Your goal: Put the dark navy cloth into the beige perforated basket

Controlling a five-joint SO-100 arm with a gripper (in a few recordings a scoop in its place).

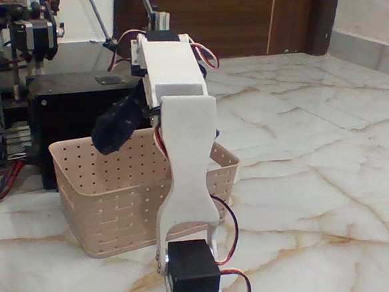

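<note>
At the far left of the fixed view stands a dark metal frame with stepper motors and cables (22,34), with red and black wires trailing to the surface below it. Just to its right sits a big black rigid box (63,110), with a small grey label on its top face. In front of the box, and touching or nearly touching it, stands the beige perforated plastic basket (111,193), rectangular with rounded corners, rows of small round holes above and slotted bands lower down.

The small, soft, dark navy cloth (119,127) hangs crumpled in the air over the basket's back left part, its lower end level with the rim or just dipping below it as seen from here. Its upper end runs up to the jaws (143,95), which are closed on the dark navy cloth, though the arm hides most of them.

The white plastic arm (186,165) rises from a black servo at the bottom edge, crosses in front of the basket's right half and bends left at the top, with red, black and white wires looping beside it. To the right stretches pale marble-patterned worktop (313,161) with brown veins. Behind are dark wood panels (223,18).
</note>
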